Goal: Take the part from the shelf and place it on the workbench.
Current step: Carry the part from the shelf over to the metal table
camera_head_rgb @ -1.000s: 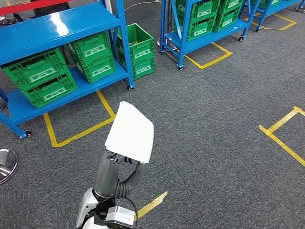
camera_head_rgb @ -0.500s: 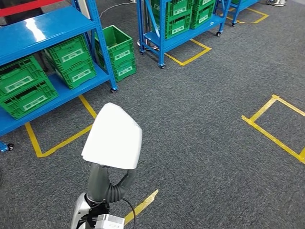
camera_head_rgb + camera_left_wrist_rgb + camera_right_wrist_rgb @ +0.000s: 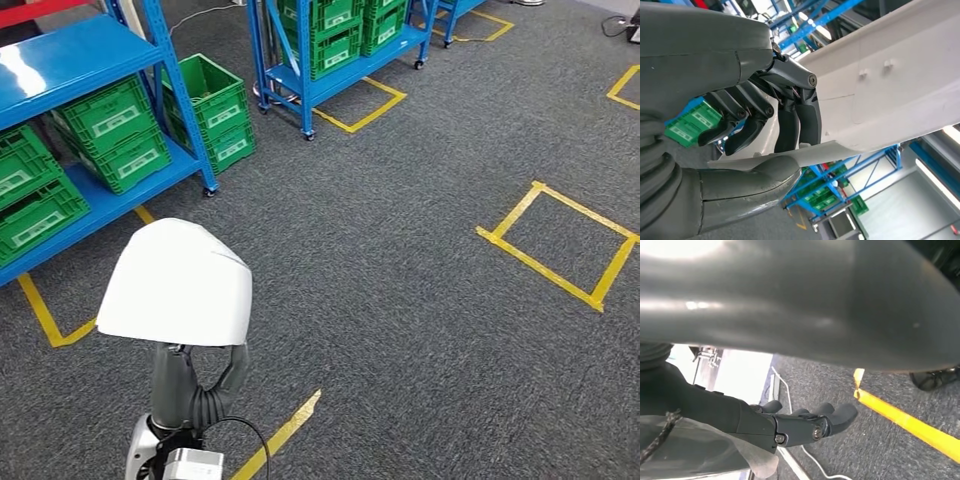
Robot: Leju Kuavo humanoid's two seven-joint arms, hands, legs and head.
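White part point(image 3: 177, 283) in left hand point(image 3: 198, 378); blue shelves point(image 3: 68, 60) beyond.

Grey carpet point(image 3: 392, 250) covers the floor, marked with yellow tape point(image 3: 555, 245) in square outlines. Green crates point(image 3: 113, 135) sit on a blue rack point(image 3: 72, 60), with two more crates point(image 3: 215, 105) stacked on the floor just beside it. A second rack point(image 3: 302, 60) behind also carries green crates.

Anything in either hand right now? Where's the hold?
The left hand holds the white part from below, its thin edge pinched between thumb and fingers. The right hand holds nothing.
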